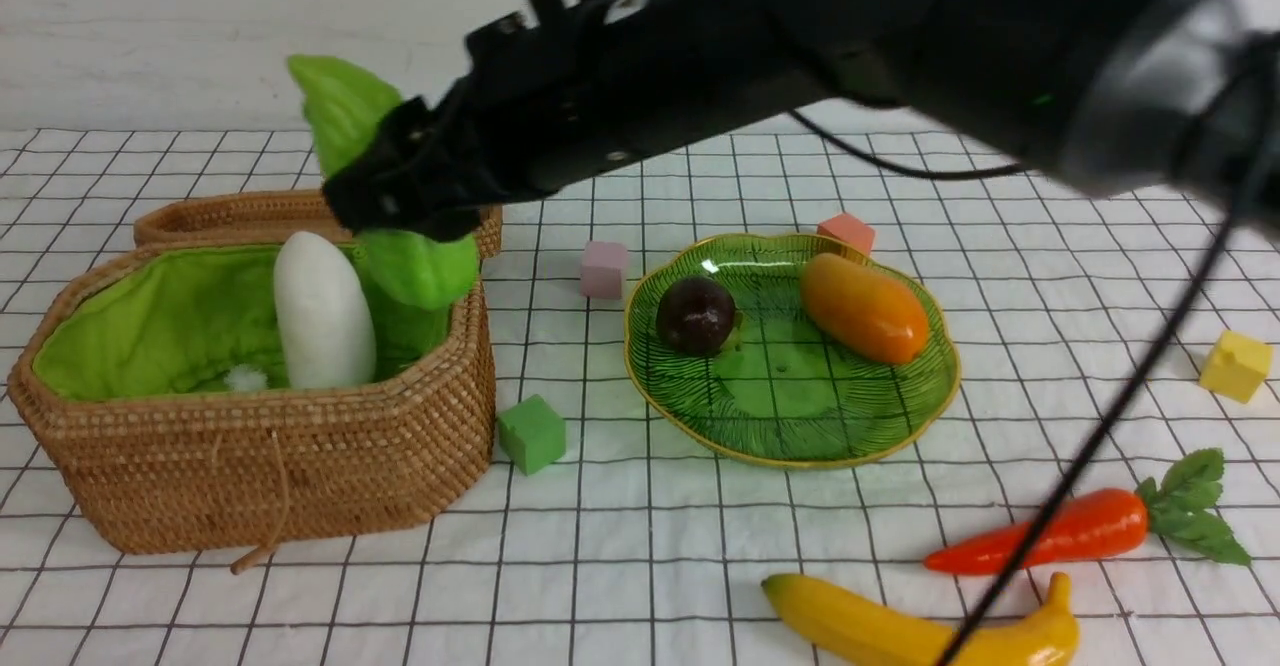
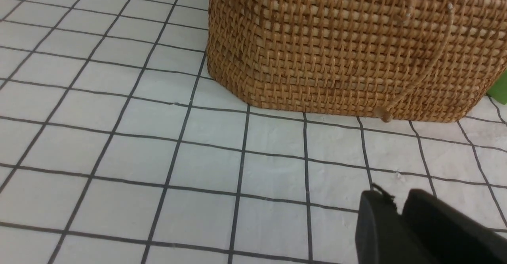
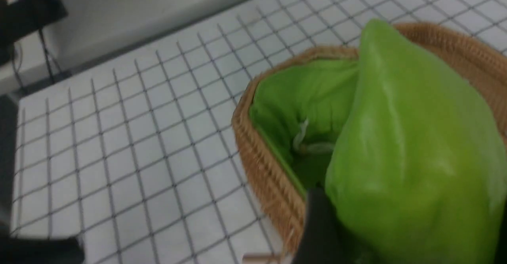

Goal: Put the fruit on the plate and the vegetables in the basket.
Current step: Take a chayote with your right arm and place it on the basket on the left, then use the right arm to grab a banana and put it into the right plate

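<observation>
- Radish (image 1: 322, 311) stands in the basket (image 1: 250, 486).
- Right end effector (image 1: 400, 208) is clamped on a green vegetable.
- Mango (image 1: 863, 308) and purple ball (image 1: 696, 315) lie on the plate (image 1: 790, 406).
- Carrot (image 1: 1050, 536) and banana (image 1: 900, 631) lie on the tabletop (image 1: 640, 566).
- Left end effector (image 2: 400, 208) is together, empty, near the basket.

Rough, brown woven wicker is being shown by the basket (image 1: 250, 476) at nine o'clock, and matt bright green cloth lining (image 1: 150, 336) is being shown inside it. Light is being reflected by the smooth white radish (image 1: 322, 316), the glossy mango (image 1: 865, 308) and the dark ball (image 1: 696, 314). The plate (image 1: 790, 416) is being seen as translucent, ribbed green glass. At five o'clock, a plastic sheen is being given off by the banana (image 1: 900, 631) and carrot (image 1: 1050, 531). A matt gridded tablecloth (image 1: 620, 566) is being seen underneath.
</observation>
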You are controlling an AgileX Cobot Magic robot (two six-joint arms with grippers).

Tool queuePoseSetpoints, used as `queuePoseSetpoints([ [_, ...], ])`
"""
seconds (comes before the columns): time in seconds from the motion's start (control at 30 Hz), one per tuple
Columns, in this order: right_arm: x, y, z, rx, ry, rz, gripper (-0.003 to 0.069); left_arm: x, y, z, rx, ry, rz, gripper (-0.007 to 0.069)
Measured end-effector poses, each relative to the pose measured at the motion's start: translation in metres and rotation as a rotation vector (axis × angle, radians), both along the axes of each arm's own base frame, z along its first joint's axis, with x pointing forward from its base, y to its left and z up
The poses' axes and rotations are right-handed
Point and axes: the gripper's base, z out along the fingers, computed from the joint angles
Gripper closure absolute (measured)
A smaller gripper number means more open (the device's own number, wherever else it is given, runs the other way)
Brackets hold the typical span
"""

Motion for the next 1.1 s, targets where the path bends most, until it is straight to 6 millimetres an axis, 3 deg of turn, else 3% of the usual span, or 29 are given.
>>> queuePoseSetpoints([
  [0.1, 0.019, 0.017, -0.027, 0.003, 0.005, -0.035, 0.0192, 0.0, 0.0, 0.0, 0.0, 0.0, 0.0, 0.0532],
  [0.23, 0.032, 0.024, -0.048, -0.012, 0.005, -0.064, 0.0189, 0.0, 0.0, 0.0, 0.0, 0.0, 0.0, 0.053],
  [0.43, 0.035, 0.024, -0.046, 0.002, -0.026, -0.094, 0.0002, 0.0, 0.0, 0.0, 0.0, 0.0, 0.0, 0.0524],
  [0.6, 0.033, 0.011, -0.028, -0.024, -0.05, -0.066, -0.0011, 0.0, 0.0, 0.0, -0.001, 0.0, 0.0, 0.0518],
  [0.7, 0.026, -0.007, -0.007, -0.085, -0.075, -0.022, 0.0004, 0.0, 0.0, 0.0, -0.001, 0.0, 0.0, 0.0518],
  [0.73, 0.015, -0.036, 0.021, -0.166, -0.084, 0.013, 0.0015, 0.0, 0.0, 0.0, -0.001, 0.0, 0.0, 0.0518],
  [0.77, 0.012, -0.043, 0.027, -0.179, -0.081, 0.019, 0.0016, 0.0, 0.0, 0.0, -0.001, 0.0, 0.0, 0.0518],
  [0.83, -0.001, -0.084, 0.057, -0.282, -0.065, 0.005, 0.0027, 0.0, 0.0, 0.0, -0.001, 0.0, 0.0, 0.0518],
  [0.9, -0.013, -0.124, 0.072, -0.41, -0.005, -0.037, 0.0035, 0.0, 0.0, 0.0, -0.001, 0.0, 0.0, 0.0516],
  [0.93, -0.013, -0.128, 0.073, -0.421, -0.004, -0.043, 0.0036, 0.0, 0.0, 0.0, -0.001, 0.0, 0.0, 0.0515],
  [1.0, -0.017, -0.171, 0.072, -0.504, 0.062, -0.156, 0.0048, 0.0, 0.0, 0.0, -0.001, 0.0, 0.0, 0.0513],
  [1.1, -0.021, -0.201, 0.045, -0.593, 0.151, -0.197, 0.007, 0.0, 0.0, 0.0, -0.001, 0.0, 0.0, 0.0511],
])
